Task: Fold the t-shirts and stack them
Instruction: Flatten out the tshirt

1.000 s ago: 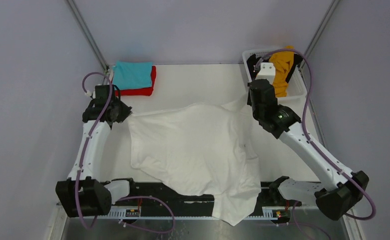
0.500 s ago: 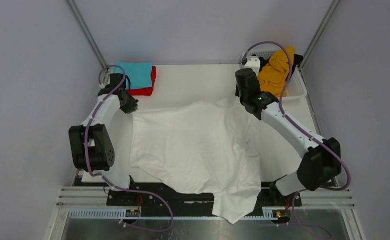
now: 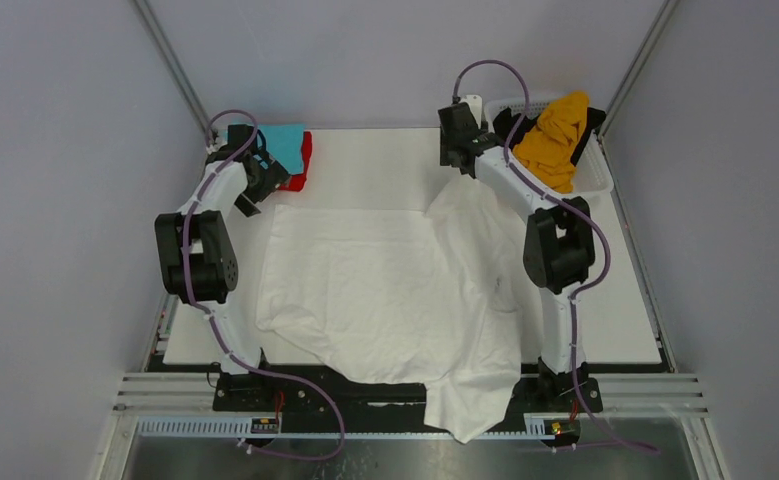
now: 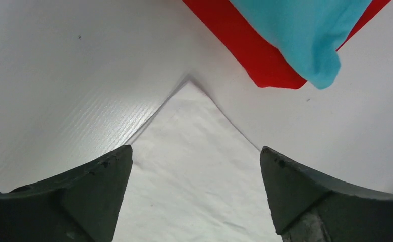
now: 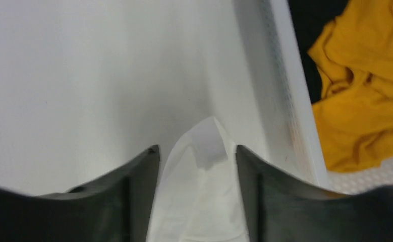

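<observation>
Lying spread on the table, the white shirt point(image 3: 385, 290) looks light, limp and slippery; its far corners are the places to pinch. The left gripper point(image 3: 252, 195) and right gripper point(image 3: 455, 160) sit at those corners.

Left wrist: jaws spread wide, the corner flat between them, untouched, near the teal shirt point(image 4: 295, 35).

Right wrist: jaws parted around the other corner, beside the basket point(image 5: 285, 101); contact unclear.

No words, brands, numbers or signs can be read in any view. At the tip of the white t-shirt point(image 5: 199, 201) sits a small rectangular patch point(image 5: 207, 147) with no print that can be made out. A small dark box point(image 3: 262, 425) on the front rail point(image 3: 385, 427) carries tiny light marks, too small to read.
</observation>
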Controlling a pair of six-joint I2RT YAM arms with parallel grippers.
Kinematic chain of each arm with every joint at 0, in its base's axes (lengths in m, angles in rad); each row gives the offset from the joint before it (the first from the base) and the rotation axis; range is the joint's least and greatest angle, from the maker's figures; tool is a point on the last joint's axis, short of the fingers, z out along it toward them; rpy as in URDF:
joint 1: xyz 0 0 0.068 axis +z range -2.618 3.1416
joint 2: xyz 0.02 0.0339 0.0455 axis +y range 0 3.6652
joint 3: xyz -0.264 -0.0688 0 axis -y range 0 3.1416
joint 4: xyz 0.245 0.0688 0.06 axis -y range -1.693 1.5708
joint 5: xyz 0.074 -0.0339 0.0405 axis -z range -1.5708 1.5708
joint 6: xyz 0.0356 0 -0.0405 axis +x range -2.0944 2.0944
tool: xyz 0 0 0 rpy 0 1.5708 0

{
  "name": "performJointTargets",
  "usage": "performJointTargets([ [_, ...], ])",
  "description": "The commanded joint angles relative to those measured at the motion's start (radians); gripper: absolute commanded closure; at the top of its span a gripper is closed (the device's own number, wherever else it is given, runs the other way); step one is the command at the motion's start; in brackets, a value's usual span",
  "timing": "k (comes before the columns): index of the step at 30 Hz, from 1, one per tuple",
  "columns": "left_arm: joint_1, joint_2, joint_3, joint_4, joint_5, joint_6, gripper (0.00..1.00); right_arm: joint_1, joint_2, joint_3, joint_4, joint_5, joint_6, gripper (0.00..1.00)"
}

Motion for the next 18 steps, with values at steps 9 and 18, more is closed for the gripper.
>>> performJointTargets([
  [9, -0.047, -0.280, -0.243, 0.069, 0.053, 0.036, 0.01, -0.016, -0.153, -0.101, -0.104, -0.453, 0.086, 0.01],
  [18, -0.066, -0.211, -0.375, 0.129, 0.161, 0.045, 0.01, -0.017, -0.115, -0.293, 0.006, -0.613, 0.188, 0.00],
])
